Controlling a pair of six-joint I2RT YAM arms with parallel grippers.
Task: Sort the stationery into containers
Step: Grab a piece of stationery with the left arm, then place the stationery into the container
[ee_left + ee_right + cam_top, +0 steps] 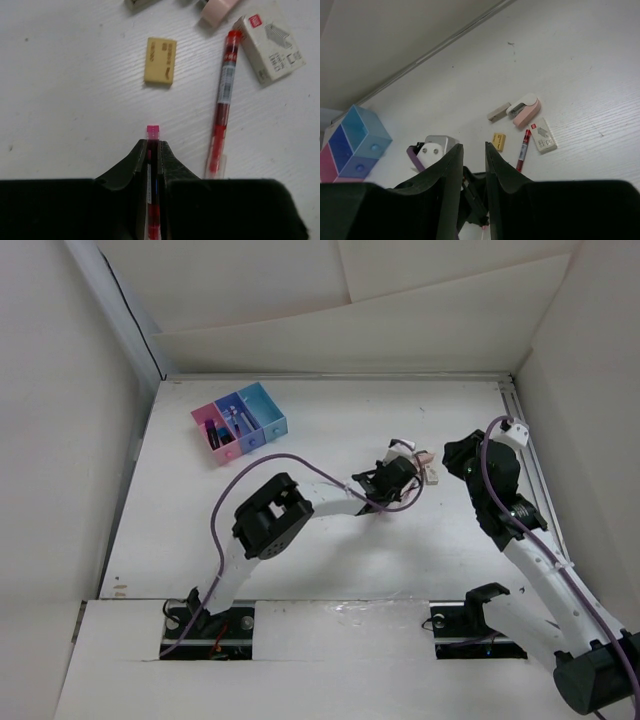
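Poking out past the left gripper [153, 146], only the pink end of 1 red-pink pen [153, 132] shows; the jaws clamped on it hide most of its barrel. A pink stapler [216, 11] is cut off at the top edge. Ahead on the table [60, 90] lie a yellow eraser [160, 60], a 2nd red pen [222, 100] and a small white box [270, 47]. The right gripper [473, 150] hangs with jaws slightly apart, empty. The 3 containers [240, 423] are joined side by side, far left.
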